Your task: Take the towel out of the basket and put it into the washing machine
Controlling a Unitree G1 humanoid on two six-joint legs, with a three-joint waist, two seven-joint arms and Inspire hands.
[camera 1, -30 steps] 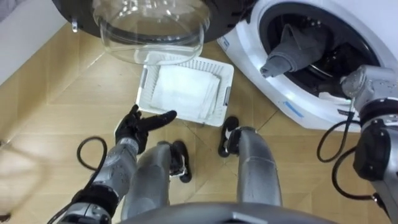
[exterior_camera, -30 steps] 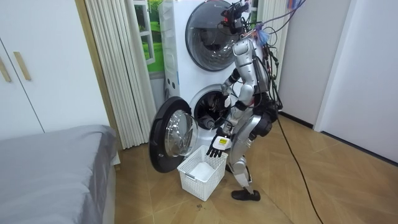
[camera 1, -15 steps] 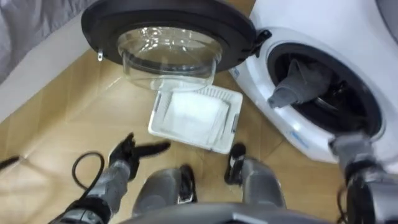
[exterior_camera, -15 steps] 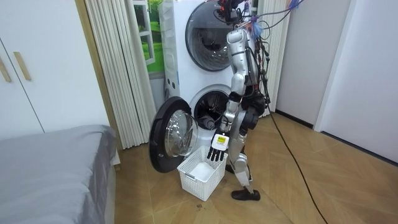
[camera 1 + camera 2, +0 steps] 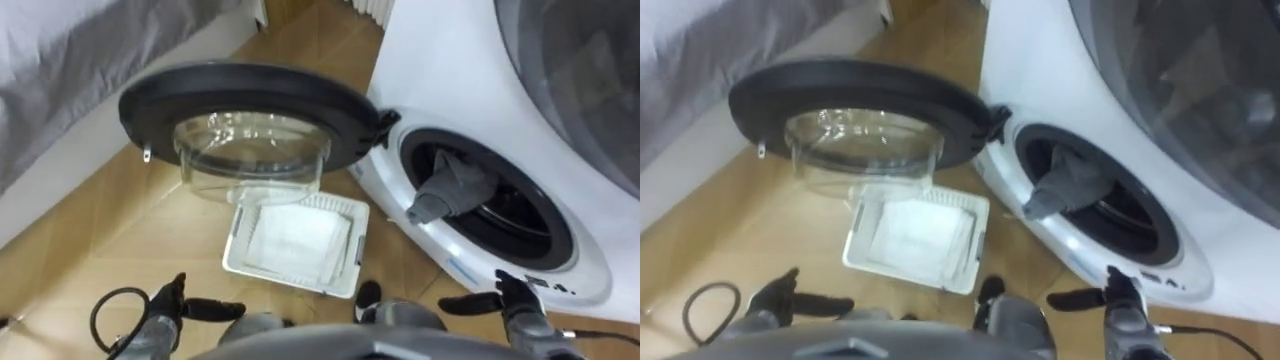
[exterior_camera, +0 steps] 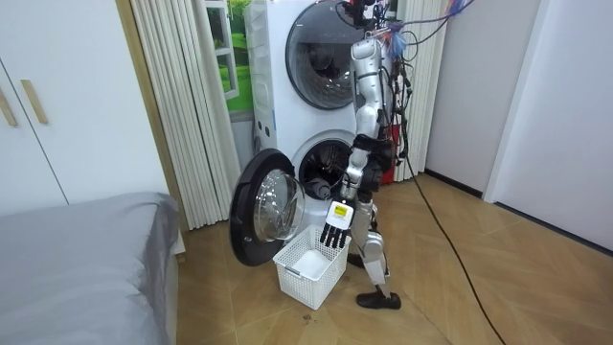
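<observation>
A grey towel (image 5: 452, 188) hangs bunched in the mouth of the washer (image 5: 430, 85), half in the drum and half over its rim, above and well apart from both hands. The right hand (image 5: 512, 293) shows low at the right below the drum mouth, the left hand (image 5: 165, 302) low at the left; each holds nothing, fingers apparently straight and reaching inward. The round door (image 5: 250, 95) stands wide open over a white basket (image 5: 285, 280) holding a white cloth (image 5: 295, 240). The robot stands upright on the wood floor (image 5: 120, 220), with a bed (image 6: 86, 249) and curtain (image 6: 182, 105) nearby.
</observation>
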